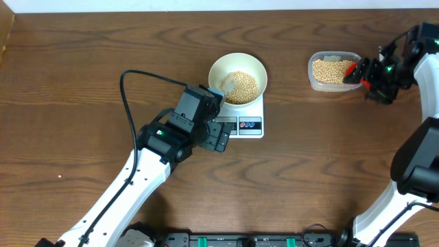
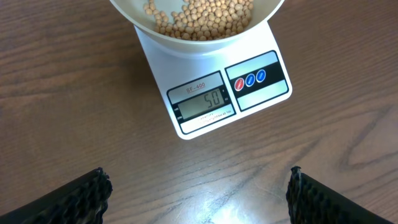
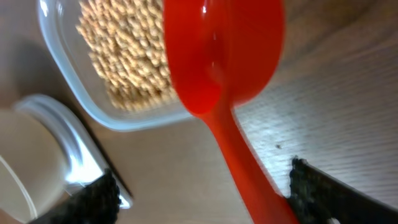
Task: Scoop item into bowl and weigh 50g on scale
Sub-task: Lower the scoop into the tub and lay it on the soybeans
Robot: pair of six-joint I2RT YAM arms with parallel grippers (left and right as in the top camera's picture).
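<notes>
Since the white rectangular scale [image 2: 217,93] ahead of the spread left end effector [image 2: 199,177] shows 50 under the round white bowl [image 2: 186,45], weighing looks done, with the right end effector [image 3: 202,174] also spread.

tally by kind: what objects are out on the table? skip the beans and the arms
White bowl: 1
Scale: 1
Clear container: 1
Red scoop: 1
Total: 4
</notes>
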